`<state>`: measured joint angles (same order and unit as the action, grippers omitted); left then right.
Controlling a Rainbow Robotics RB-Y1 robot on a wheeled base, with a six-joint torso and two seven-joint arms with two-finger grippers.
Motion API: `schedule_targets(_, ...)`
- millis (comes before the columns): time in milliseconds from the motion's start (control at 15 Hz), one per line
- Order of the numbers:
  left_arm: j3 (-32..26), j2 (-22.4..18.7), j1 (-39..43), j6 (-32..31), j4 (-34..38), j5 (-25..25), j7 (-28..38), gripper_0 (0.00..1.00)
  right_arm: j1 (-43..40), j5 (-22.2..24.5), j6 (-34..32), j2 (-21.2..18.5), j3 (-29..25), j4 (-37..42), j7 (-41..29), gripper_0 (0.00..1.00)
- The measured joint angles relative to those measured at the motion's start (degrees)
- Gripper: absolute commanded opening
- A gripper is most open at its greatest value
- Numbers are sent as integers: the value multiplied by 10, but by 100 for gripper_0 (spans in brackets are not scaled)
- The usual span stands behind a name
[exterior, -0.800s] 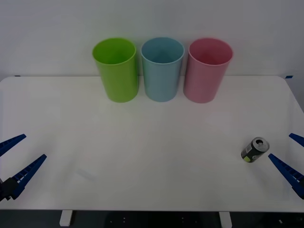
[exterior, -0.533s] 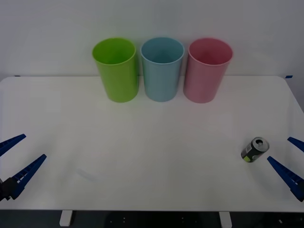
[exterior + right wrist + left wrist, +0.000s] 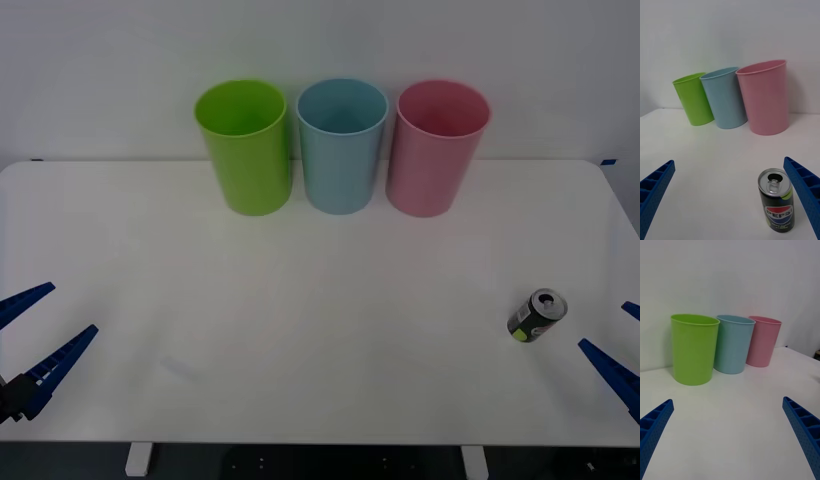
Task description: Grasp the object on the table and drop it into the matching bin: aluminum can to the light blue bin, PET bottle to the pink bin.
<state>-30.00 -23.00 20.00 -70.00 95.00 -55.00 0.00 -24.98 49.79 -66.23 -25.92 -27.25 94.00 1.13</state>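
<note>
The aluminum can is small and dark with a silver top, and it stands upright on the white table near the right edge. My right gripper is open just right of it, closer to the table's front edge, and does not touch it. In the right wrist view the can stands close to one blue finger of the open right gripper. The light blue bin and the pink bin stand side by side at the back. My left gripper is open at the front left, holding nothing.
A lime green bin stands left of the light blue one, all three in a row against the back wall. The wide stretch of tabletop between the bins and the can is bare. The table's right edge runs close to the can.
My right gripper has drawn back a little to the right and toward the front edge, away from the can. The can and the left arm have not moved.
</note>
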Motion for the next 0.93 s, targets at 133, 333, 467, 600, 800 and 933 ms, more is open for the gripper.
schedule_targets(133,0,0,0,0,0,0,0,100,-11,-7,6,0,-2,-1,7,100)
schedule_targets(333,0,0,0,0,0,0,0,100,-32,-16,22,0,-2,-1,25,100)
schedule_targets(467,0,0,0,0,0,0,0,100,-47,-21,35,0,2,-1,40,100)
schedule_targets(600,0,0,0,0,0,0,0,100,-62,-27,57,0,9,-1,78,100)
schedule_targets(800,0,0,0,0,0,0,0,100,-83,-38,94,0,23,-3,138,100)
schedule_targets(933,0,0,0,0,0,0,0,100,-90,-53,104,0,40,-23,175,100)
